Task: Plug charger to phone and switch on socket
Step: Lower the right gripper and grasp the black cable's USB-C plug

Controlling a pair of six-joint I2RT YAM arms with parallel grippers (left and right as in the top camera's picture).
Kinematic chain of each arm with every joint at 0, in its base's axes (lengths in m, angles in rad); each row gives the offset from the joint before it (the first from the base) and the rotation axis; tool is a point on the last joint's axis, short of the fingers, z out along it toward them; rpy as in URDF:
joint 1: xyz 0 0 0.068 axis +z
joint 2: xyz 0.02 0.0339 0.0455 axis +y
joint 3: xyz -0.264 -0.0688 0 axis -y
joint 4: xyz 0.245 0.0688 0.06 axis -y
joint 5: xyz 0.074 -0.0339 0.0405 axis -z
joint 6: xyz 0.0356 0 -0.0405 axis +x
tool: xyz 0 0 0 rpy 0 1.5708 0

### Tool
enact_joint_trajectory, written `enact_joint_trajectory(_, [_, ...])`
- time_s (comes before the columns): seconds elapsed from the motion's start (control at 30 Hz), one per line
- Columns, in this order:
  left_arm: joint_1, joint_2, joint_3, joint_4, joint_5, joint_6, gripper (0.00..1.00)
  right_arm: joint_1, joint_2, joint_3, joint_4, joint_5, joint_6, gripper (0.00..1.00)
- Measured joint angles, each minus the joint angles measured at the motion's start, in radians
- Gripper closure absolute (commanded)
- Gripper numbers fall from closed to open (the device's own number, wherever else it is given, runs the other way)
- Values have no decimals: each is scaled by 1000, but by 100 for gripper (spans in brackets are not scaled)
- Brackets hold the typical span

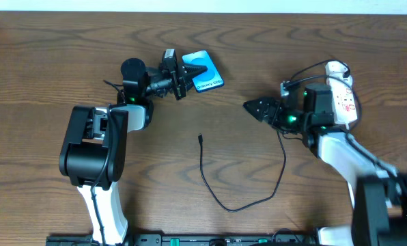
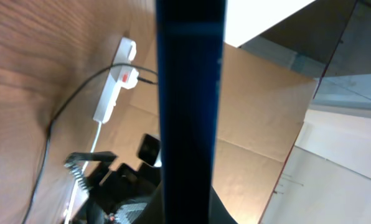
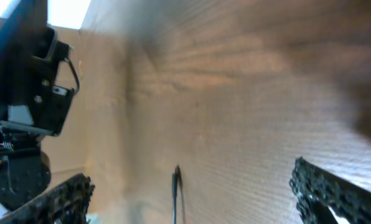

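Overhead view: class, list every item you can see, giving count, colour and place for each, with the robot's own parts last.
phone: one, blue screen with a dark edge, far side of the table left of centre, in the left tool's grip.
charger: one, thin black cable, looping across the middle of the table, its plug lying free near the centre.
socket: one, white with red marks, far right, partly covered.
table: one, brown wood, under everything.
left tool: one, black, shut on the phone.
right tool: one, black, open and empty, right of centre, pointing toward the middle.
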Motion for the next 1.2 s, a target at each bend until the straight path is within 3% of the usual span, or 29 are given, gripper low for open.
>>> enact_joint_trajectory(0.17, [16,0,40,-28,62,-44,93,42,-183,4,-171,167,-143,1])
enact_joint_trajectory(0.4, [53,0,157,-77,179,-55,93,213,-258,4,-226,342,-263,1])
enact_joint_trajectory(0.6, [63,0,174,-79,278,-41,92,317,-258,4,-227,383,-299,1])
enact_joint_trajectory(0.87, [62,0,174,-79,309,-34,93,330,-258,4,-206,396,-278,1])
enact_joint_trajectory(0.97, [62,0,174,-78,309,-34,93,342,-258,4,-188,399,-283,13])
enact_joint_trajectory(1.2, [62,0,174,-79,302,-17,93,499,-248,5,-147,507,-338,18])
